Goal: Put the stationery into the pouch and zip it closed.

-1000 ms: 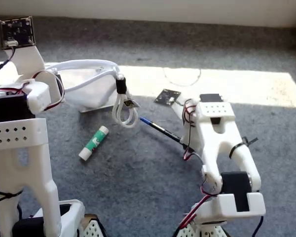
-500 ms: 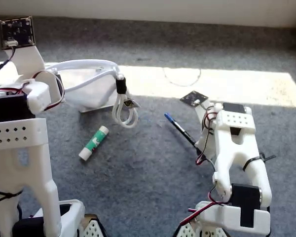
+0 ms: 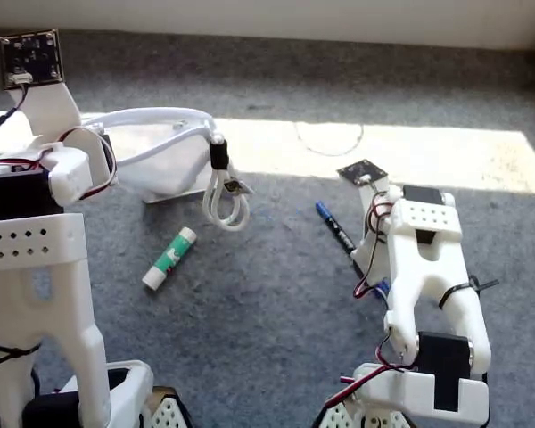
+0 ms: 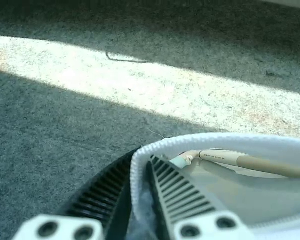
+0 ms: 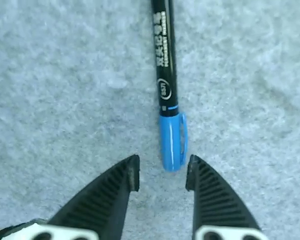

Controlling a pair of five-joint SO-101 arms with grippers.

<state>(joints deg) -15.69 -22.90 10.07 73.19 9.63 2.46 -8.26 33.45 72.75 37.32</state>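
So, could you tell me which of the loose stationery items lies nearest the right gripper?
The blue-capped black pen, its cap at the open fingers of the right gripper; the glue stick lies farther off, near the pouch.

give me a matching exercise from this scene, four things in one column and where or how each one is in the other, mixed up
Things
1. black pen with a blue cap
2. white glue stick with a green label
3. white fabric pouch
4. right gripper

Place or state
a. rim pinched in the left gripper
b. jaws open, holding nothing
c. lying by itself on the grey carpet, no gripper near it
d. on the carpet, cap end just in front of open jaws

Pairs: 1-d, 2-c, 3-a, 4-b
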